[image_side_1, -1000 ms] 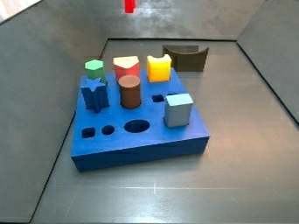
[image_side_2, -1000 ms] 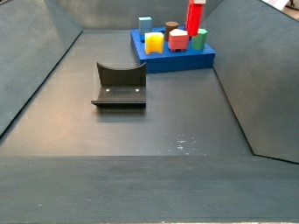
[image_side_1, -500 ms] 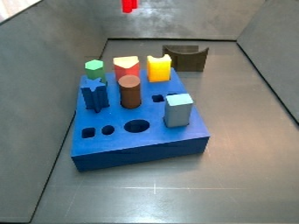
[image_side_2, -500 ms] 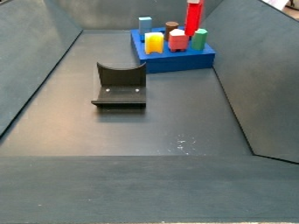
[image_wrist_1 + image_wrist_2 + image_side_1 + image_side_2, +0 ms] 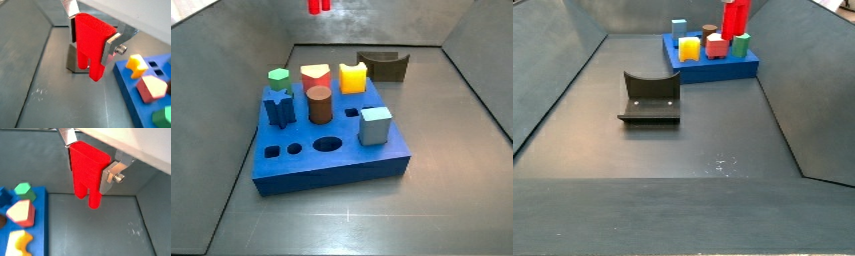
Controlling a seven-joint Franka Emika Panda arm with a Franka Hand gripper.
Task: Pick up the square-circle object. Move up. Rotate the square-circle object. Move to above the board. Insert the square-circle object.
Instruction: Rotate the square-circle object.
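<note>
**Red block held high, ahead of the move to the board**

**Wrist views.** In both wrist views you see the gripper (image 5: pixel 91 31) with its jaws closed on the square-circle object (image 5: pixel 91 44), gripping it near its upper end. The free end hangs clear, which suits a later insertion. One silver finger (image 5: pixel 115 40) with its screw shows beside the block; the opposite finger (image 5: pixel 69 135) shows only in part. Beyond the block in a wrist view stands the fixture (image 5: pixel 72 62) on the grey desk (image 5: pixel 40 75). The board (image 5: pixel 150 107) lies to one side, carrying a yellow peg (image 5: pixel 137 66), a pink-red peg (image 5: pixel 153 88) and a green peg (image 5: pixel 23 189).

**Side views.** In a side view you find the block (image 5: pixel 318 6) at the upper frame edge, well above the blue board (image 5: pixel 331 160); the gripper itself is out of frame. The other side view shows the block (image 5: pixel 736 16) behind the board (image 5: pixel 714 68), its height there unclear.

**Obstructions.** Judge the clearance carefully: a brown cylinder (image 5: pixel 319 104), a grey-blue block (image 5: pixel 374 125), a dark blue peg (image 5: pixel 279 108) and the yellow peg (image 5: pixel 353 76) stand tall on the board, so a high approach appears necessary. Open holes (image 5: pixel 329 144) lie towards the front. The dark curved piece (image 5: pixel 382 65) rests on the desk, apart from the board.
</note>
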